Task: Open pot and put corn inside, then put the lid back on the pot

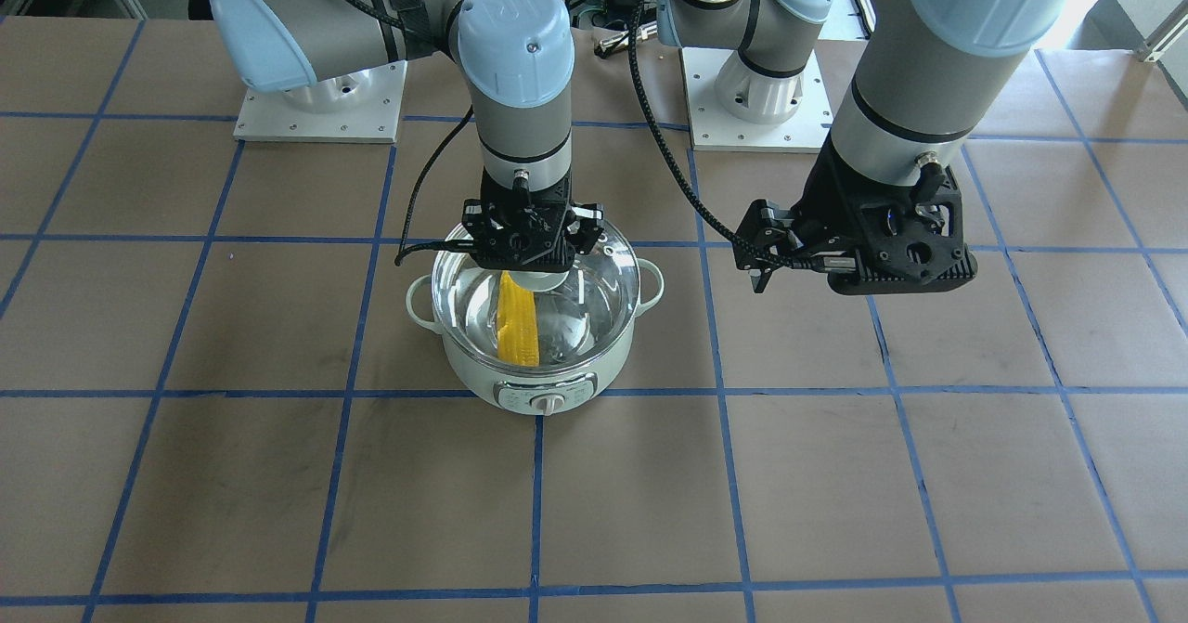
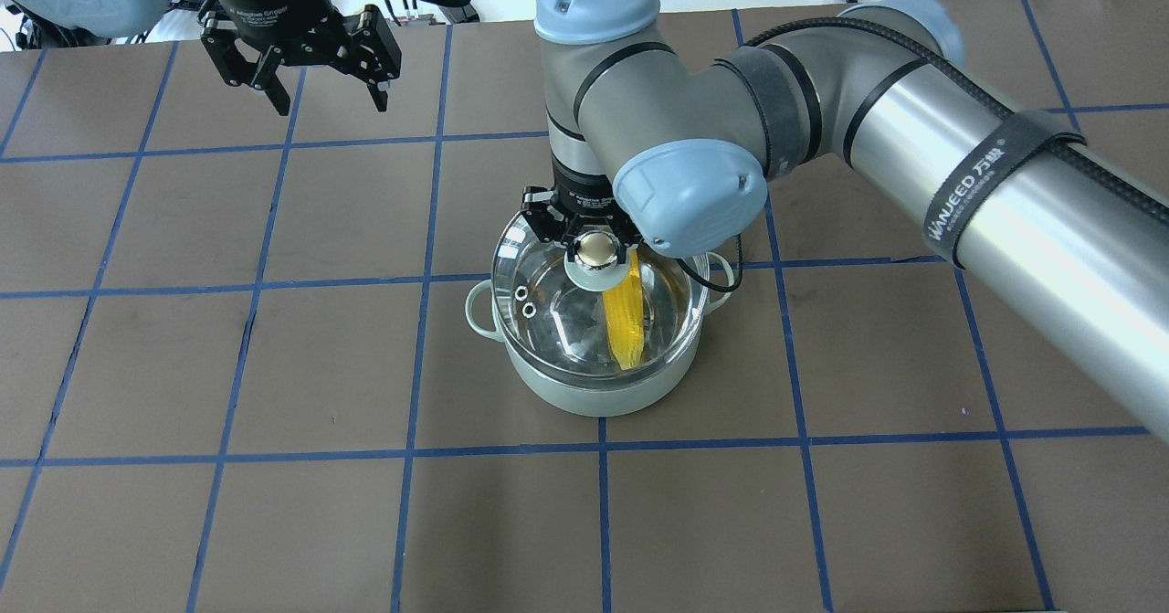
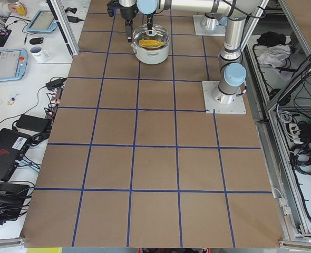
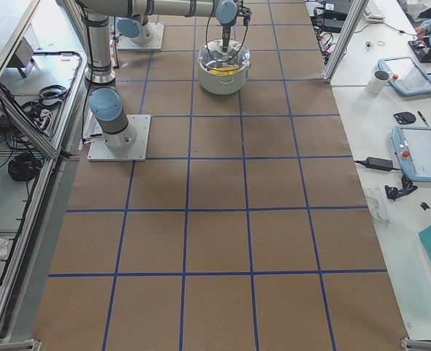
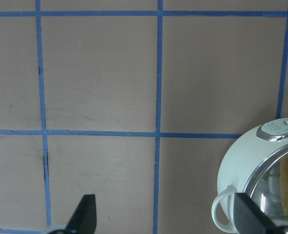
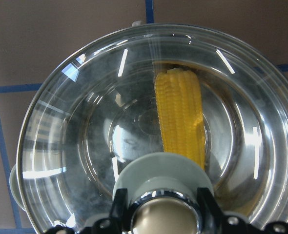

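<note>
The pale green pot (image 1: 543, 374) stands on the table near the middle. The yellow corn (image 1: 518, 330) lies inside it and shows through the glass. The clear glass lid (image 1: 599, 293) covers the pot's mouth; I cannot tell if its rim rests fully on the pot. My right gripper (image 1: 536, 266) is straight above it, shut on the lid's round knob (image 2: 595, 249). In the right wrist view the fingers (image 6: 119, 209) flank the knob over the corn (image 6: 180, 117). My left gripper (image 2: 327, 101) is open and empty, hovering off to the side of the pot (image 5: 241, 156).
The table is brown paper with a blue tape grid (image 1: 538, 493). Both arm bases (image 1: 320, 103) stand at the robot's edge. Benches with tablets, a mug and cables (image 3: 37, 52) run along the far long side.
</note>
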### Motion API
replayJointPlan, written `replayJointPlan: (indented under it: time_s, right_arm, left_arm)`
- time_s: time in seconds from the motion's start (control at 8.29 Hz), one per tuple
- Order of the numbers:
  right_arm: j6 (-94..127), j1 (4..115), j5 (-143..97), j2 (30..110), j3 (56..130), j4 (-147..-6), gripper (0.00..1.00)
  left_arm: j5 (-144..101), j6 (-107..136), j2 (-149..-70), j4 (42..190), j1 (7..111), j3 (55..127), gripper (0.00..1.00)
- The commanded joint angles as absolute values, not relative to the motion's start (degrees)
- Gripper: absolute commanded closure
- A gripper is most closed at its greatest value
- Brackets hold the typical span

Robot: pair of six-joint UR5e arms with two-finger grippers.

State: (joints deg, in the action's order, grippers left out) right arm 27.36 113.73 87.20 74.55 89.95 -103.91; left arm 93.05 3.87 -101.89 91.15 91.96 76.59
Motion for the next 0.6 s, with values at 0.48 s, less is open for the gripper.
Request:
replayJointPlan:
  time_s: [0.48]
  right_arm:
    - [27.3, 113.9, 87.3, 74.0, 90.2, -103.9, 0.75]
  left_arm:
    - [93.5, 3.8, -101.7, 91.6, 92.0, 76.9, 0.0]
